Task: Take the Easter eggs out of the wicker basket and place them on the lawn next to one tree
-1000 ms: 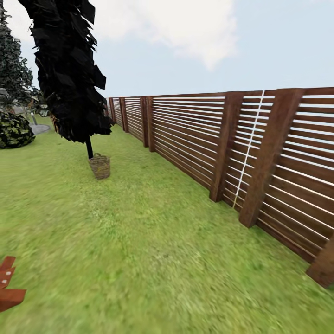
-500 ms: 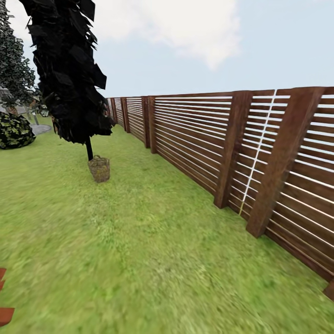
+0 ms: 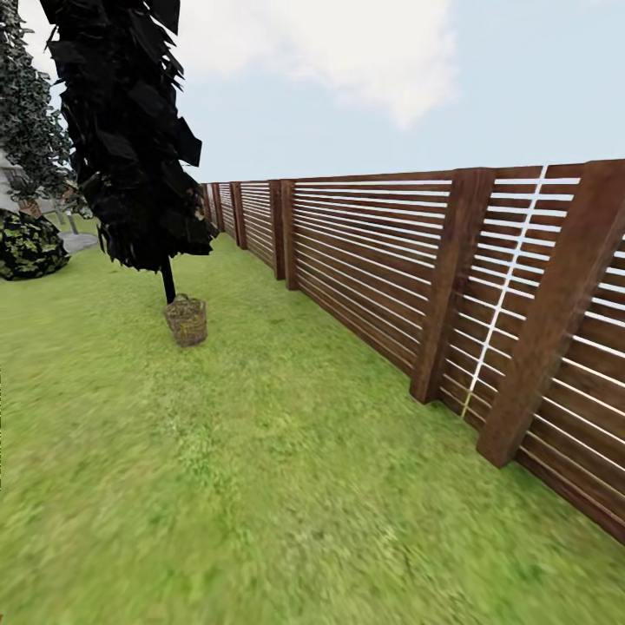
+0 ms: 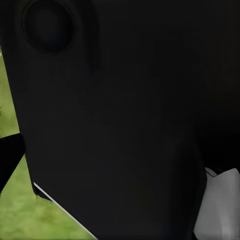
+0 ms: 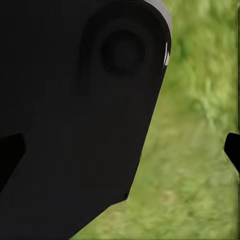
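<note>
The brown open-weave wicker basket [image 3: 187, 320] is standing upright on the mottled green lawn [image 3: 260, 486], just in front of the thin trunk of a dark, near-black cone-shaped tree [image 3: 130, 130] and well ahead of the robot. Its contents are too small to make out, so the eggs are presumably waiting inside and nothing of the task looks done. A brown horizontal-slat wooden fence [image 3: 417, 269] is running along the right, and a round leafy bush [image 3: 30, 246] is sitting far off to the left. The wrist views are showing dark robot housing over blurred grass, so I cannot tell whether either gripper is apart or together.
</note>
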Controlling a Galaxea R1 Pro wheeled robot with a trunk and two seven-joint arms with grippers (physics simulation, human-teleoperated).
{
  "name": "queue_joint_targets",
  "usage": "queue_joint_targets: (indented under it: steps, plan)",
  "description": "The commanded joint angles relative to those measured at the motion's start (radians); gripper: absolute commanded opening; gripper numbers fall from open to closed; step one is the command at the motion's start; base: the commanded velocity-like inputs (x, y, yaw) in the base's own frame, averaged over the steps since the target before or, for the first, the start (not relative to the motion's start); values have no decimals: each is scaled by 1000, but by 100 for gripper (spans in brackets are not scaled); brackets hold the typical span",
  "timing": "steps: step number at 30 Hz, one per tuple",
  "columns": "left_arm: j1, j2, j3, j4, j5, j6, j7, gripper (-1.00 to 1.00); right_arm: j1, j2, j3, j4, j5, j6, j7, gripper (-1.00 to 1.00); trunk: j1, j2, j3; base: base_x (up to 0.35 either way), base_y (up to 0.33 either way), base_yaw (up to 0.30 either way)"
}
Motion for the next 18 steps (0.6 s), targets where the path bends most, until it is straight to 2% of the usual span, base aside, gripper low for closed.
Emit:
queue_joint_targets:
  steps: [1, 9, 18]
  plan:
    - [1, 0, -1, -2, -1, 1, -2, 100, -1, 0, 4, 2, 2, 0, 2, 100, 1, 0, -1, 335, 0, 155]
    - [1, 0, -1, -2, -1, 1, -2, 100, -1, 0, 4, 2, 2, -1, 2, 100, 1, 0, -5, 335, 0, 211]
    - [1, 1, -1, -2, -1, 1, -1, 100, -1, 0, 4, 2, 2, 1, 2, 100, 1, 0, -5, 335, 0, 32]
